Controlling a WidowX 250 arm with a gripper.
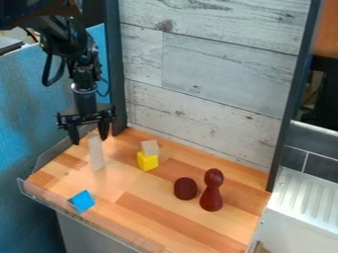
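Observation:
The black gripper hangs over the left back of the wooden table, its two fingers spread apart with nothing between them. Just below its right finger, a tall pale block stands upright; whether they touch I cannot tell. To the right, a small light wooden block rests on top of a yellow block. A blue block lies near the front left edge. Further right are a dark red rounded piece and a taller dark red pawn-shaped piece, side by side.
The wooden table has a low clear rim along its front and left. Behind it rises a whitewashed plank wall between dark posts. A white ribbed surface lies beyond the right edge.

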